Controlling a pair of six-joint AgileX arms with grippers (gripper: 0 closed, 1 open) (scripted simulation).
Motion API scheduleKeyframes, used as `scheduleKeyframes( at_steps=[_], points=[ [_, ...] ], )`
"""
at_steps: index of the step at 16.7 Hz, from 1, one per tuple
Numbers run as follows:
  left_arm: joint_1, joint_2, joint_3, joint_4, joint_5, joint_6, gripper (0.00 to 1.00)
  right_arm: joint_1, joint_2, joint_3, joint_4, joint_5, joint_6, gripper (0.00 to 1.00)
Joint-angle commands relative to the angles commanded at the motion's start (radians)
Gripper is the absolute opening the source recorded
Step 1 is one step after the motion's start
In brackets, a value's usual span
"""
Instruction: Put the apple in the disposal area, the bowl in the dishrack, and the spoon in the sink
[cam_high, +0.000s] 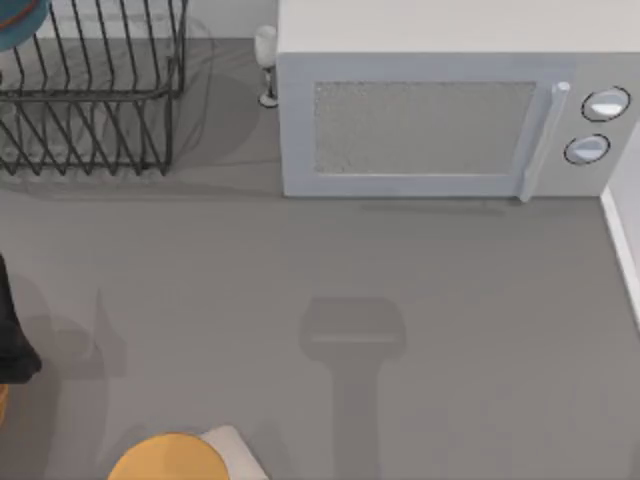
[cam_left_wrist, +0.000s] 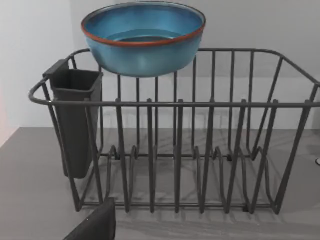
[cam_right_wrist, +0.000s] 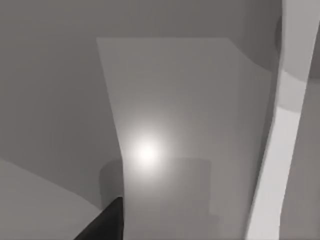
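Observation:
The teal-blue bowl (cam_left_wrist: 143, 37) with its reddish rim sits upright at the top of the black wire dishrack (cam_left_wrist: 200, 150), over the far rail near the rack's left end. From above, only an edge of the bowl (cam_high: 18, 25) shows at the dishrack's (cam_high: 90, 100) back left corner. A dark part of my left gripper (cam_left_wrist: 95, 225) hangs low in front of the rack, well apart from the bowl. My left arm (cam_high: 12, 330) is at the table's left edge. A dark tip of my right gripper (cam_right_wrist: 106, 224) hovers over plain grey surfaces. The apple, spoon, sink and disposal area are out of view.
A black utensil cup (cam_left_wrist: 75, 120) hangs on the rack's end. A white microwave (cam_high: 430, 120) fills the back right, with a small glass (cam_high: 266, 65) beside it. A yellow-orange disc (cam_high: 168, 460) lies at the front edge. An arm's shadow (cam_high: 352, 340) falls mid-table.

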Motion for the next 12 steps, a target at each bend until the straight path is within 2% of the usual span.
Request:
scheduleKeyframes(
  at_steps=[4,5,8,12],
  points=[
    [0.0,0.0,0.0,0.0,0.0,0.0,1.0,0.0,0.0,0.0,0.0,0.0,0.0,0.0],
    [0.0,0.0,0.0,0.0,0.0,0.0,1.0,0.01,-0.077,0.035,-0.076,0.026,0.031,0.0],
    [0.0,0.0,0.0,0.0,0.0,0.0,1.0,0.01,-0.092,0.067,-0.116,0.025,0.021,0.0],
    [0.0,0.0,0.0,0.0,0.0,0.0,1.0,0.009,-0.155,0.177,-0.308,0.026,0.011,0.0]
  ],
)
